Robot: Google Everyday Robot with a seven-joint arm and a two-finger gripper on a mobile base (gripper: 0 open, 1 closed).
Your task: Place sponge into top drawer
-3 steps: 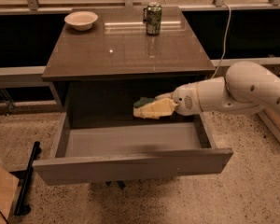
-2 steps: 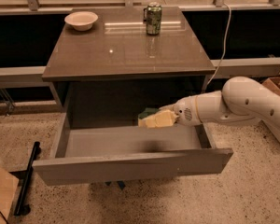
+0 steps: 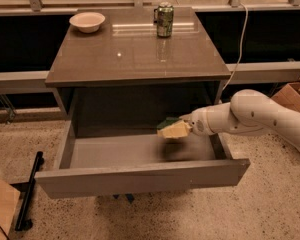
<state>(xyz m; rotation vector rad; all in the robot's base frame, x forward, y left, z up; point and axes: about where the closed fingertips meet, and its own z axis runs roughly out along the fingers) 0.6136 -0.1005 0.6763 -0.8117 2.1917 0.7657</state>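
The top drawer [image 3: 140,176] is pulled wide open under the grey-brown cabinet, and its lighter grey inside shows. My gripper [image 3: 174,130] reaches in from the right on a white arm and hangs over the right half of the drawer, a little above its floor. It is opening around the sponge [image 3: 166,122], whose dark green layer shows just behind the cream fingers [image 3: 177,130]. The sponge's pale foam is mostly in plain view.
A green can [image 3: 164,19] and a white bowl [image 3: 87,21] stand at the back of the cabinet top [image 3: 135,54]. A cardboard box [image 3: 295,91] sits at the far right on the floor. A black bar [image 3: 29,196] lies on the floor at the lower left.
The gripper with the sponge has moved down and slightly right, from in front of the cabinet opening to lower over the drawer.
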